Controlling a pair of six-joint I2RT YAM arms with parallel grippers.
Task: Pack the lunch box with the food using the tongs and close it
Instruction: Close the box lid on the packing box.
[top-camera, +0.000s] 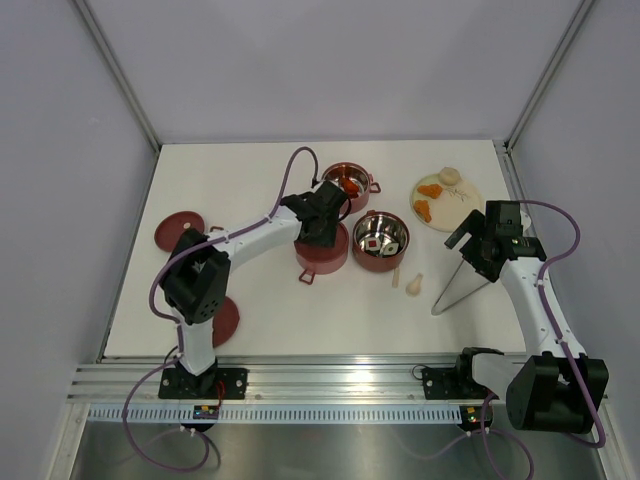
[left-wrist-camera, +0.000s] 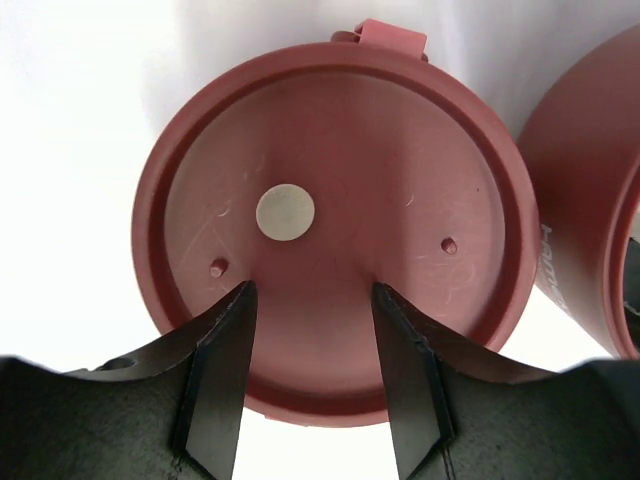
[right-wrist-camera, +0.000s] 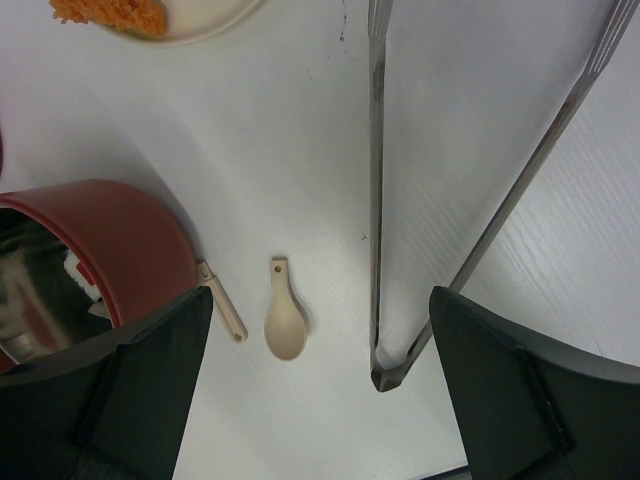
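Observation:
The lunch box stands in separate tiers. My left gripper (top-camera: 322, 225) (left-wrist-camera: 312, 286) hangs open just above a dark-red lidded bowl (top-camera: 322, 254), fingers apart over its lid (left-wrist-camera: 330, 170), gripping nothing. Two open bowls stand nearby: one (top-camera: 347, 180) holds orange food, the other (top-camera: 380, 240) (right-wrist-camera: 120, 240) holds white and dark pieces. More food, orange pieces (top-camera: 432, 188) (right-wrist-camera: 110, 12) and a white one (top-camera: 450, 176), lies on the cream plate (top-camera: 470, 213). The silver tongs (top-camera: 455, 285) (right-wrist-camera: 375, 200) lie flat on the table below my wide-open right gripper (top-camera: 468, 246) (right-wrist-camera: 320, 295), untouched.
A small beige spoon (top-camera: 414, 285) (right-wrist-camera: 284, 325) lies between the near bowl and the tongs. A beige strip (right-wrist-camera: 222, 300) sticks out beside that bowl. Two dark-red disc lids (top-camera: 180, 228) (top-camera: 224, 320) lie at the left by my left arm.

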